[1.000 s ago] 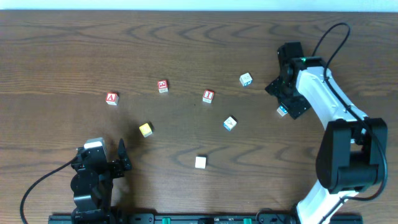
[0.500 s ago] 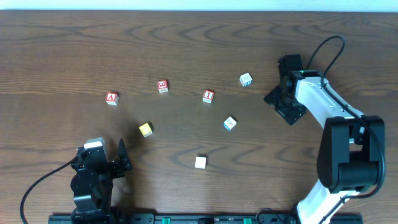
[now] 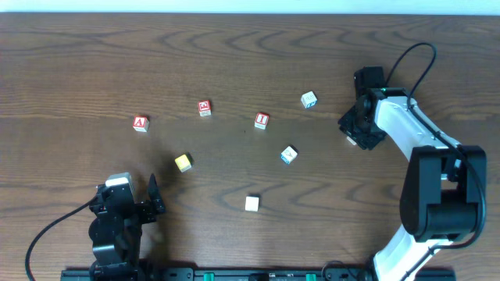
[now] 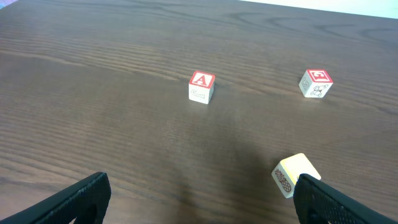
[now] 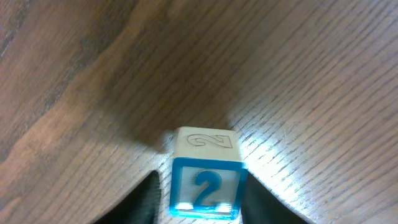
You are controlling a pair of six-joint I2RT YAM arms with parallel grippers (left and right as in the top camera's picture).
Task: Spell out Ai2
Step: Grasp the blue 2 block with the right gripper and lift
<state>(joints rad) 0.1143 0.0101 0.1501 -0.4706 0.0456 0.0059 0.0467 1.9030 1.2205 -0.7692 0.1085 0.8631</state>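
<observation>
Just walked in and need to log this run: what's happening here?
The right gripper straddles the blue 2 block on the wooden table; whether it has clamped is unclear. The left gripper is open, holding nothing. The red A block and I block lie apart, not lined up yet.

Right arm (image 3: 408,125): white shells, black joints, a black cable (image 3: 415,56) looping behind its black gripper (image 3: 354,135); left arm (image 3: 116,226): black, silver-capped, black-cabled
</observation>
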